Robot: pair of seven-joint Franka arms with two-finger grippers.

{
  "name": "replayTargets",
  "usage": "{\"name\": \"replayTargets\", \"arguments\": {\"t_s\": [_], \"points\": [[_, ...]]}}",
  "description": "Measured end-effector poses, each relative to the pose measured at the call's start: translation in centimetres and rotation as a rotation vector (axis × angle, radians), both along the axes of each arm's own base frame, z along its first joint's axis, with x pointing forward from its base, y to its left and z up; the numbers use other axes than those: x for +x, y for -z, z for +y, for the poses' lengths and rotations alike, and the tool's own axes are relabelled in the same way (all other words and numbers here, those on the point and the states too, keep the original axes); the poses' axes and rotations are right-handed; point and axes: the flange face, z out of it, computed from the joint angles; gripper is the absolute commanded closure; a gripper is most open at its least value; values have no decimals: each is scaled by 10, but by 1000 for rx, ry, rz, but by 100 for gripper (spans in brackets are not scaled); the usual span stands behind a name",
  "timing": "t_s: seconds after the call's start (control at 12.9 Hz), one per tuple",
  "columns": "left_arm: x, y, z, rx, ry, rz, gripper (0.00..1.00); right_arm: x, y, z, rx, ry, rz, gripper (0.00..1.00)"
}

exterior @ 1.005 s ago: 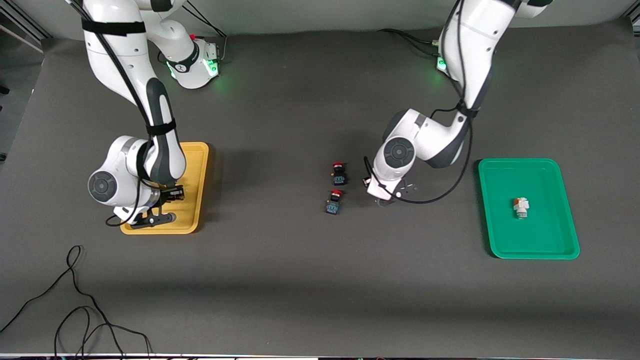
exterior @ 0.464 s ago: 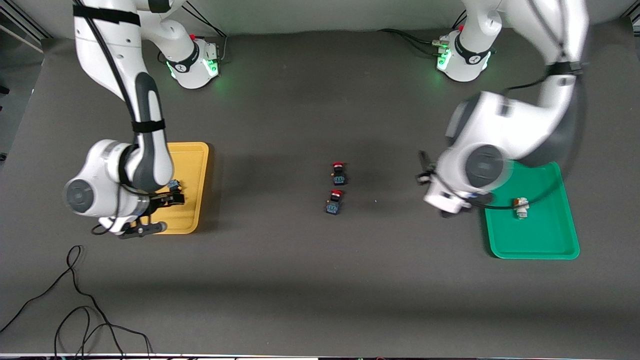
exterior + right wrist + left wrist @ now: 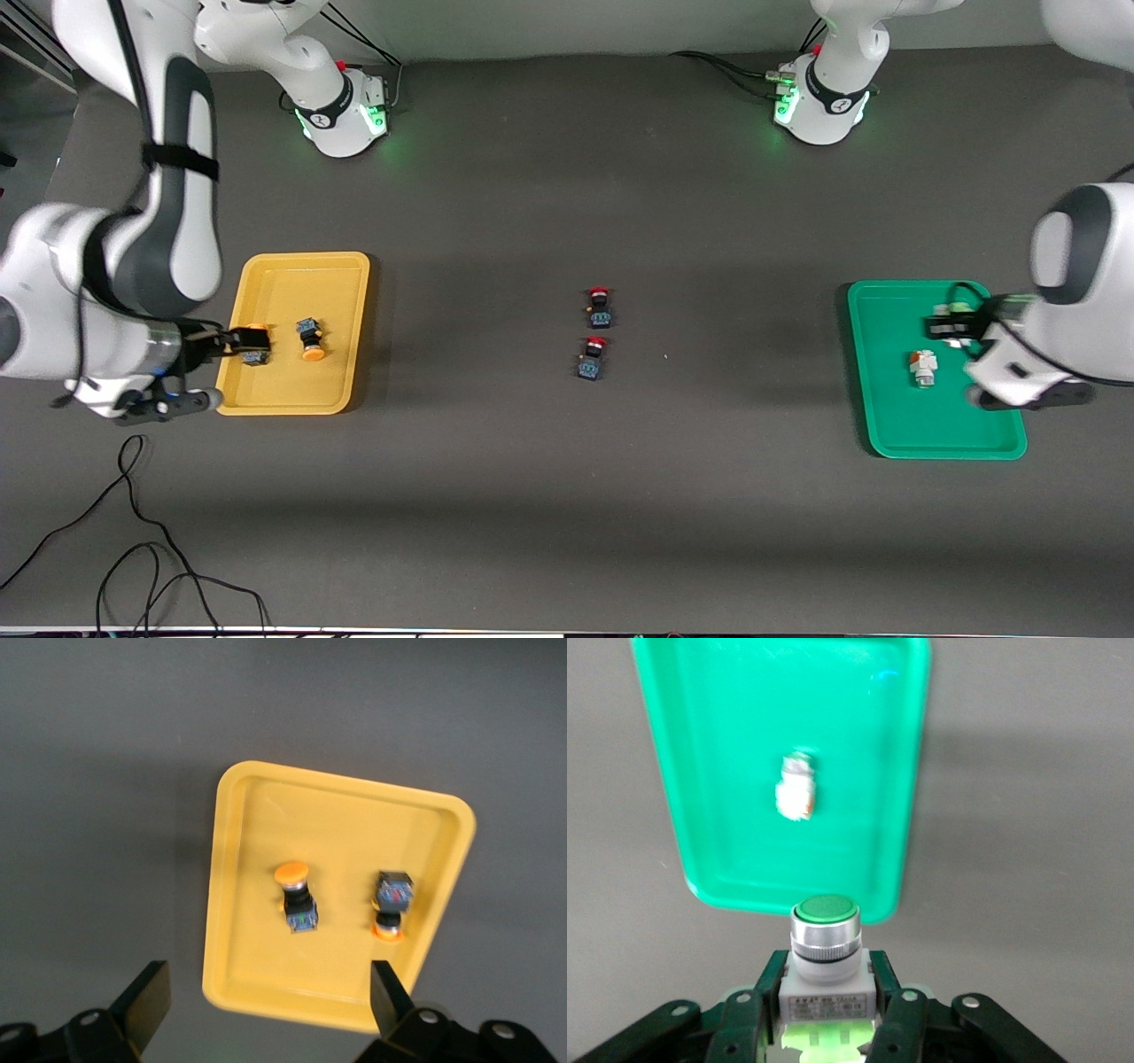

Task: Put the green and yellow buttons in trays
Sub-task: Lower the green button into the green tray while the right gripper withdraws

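**A:** What room do I have around the trays?

**B:** I see plenty. The yellow tray (image 3: 297, 397) sits toward the right arm's end of the table (image 3: 567, 496), the green tray (image 3: 873, 390) toward the left arm's end, well apart, with a wide bare stretch of table between them. In that stretch lie only the two red-capped switches (image 3: 600, 307), close together, one nearer the front camera than the other. A loose black cable (image 3: 133, 549) lies on the table nearer the front camera than the yellow tray.

**A:** Right arm?

**B:** The right gripper (image 3: 266, 1001) is up over the table at the yellow tray's edge. Its fingers (image 3: 146, 997) are spread wide with nothing between them. Both yellow buttons (image 3: 297, 895) lie inside the tray, beside each other and not touching, clear of the rim.

**A:** And the left?

**B:** The left gripper (image 3: 828, 1014) hangs over the edge of the green tray toward the left arm's end. I have its fingers (image 3: 897, 1010) clamped on the white body of the green-faced button (image 3: 825, 935), cap pointing out past the fingertips. The orange-marked button (image 3: 922, 367) lies near the middle of the green tray, well off every rim, with open tray floor all around it.
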Motion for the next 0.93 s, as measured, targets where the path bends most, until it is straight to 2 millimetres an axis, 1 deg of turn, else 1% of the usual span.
{"name": "replayTargets", "arguments": {"t_s": [0.08, 0.15, 0.23, 0.39, 0.54, 0.62, 0.7, 0.77, 0.93], "points": [[1, 14, 21, -11, 18, -27, 100, -2, -25, 3, -8, 3, -8, 0], [0, 35, 38, -21, 29, -55, 100, -5, -48, 8, -17, 2, -21, 0], [-2, 59, 46, -28, 37, -77, 100, -9, -69, 14, -37, 1, -39, 0], [-12, 104, 47, -37, 47, -112, 100, -21, -105, 27, -72, 16, -83, 0], [-22, 139, 44, -42, 57, -167, 100, -34, -135, 38, -85, 35, -124, 0], [-28, 153, 42, -45, 58, -188, 100, -42, -148, 39, -76, 48, -135, 0], [-32, 165, 40, -46, 51, -195, 100, -50, -159, 34, -62, 66, -134, 0], [-35, 173, 37, -45, 34, -195, 100, -56, -169, 23, -45, 89, -139, 0], [-35, 177, 25, -43, 3, -199, 100, -67, -183, -6, -31, 125, -147, 0]]}}
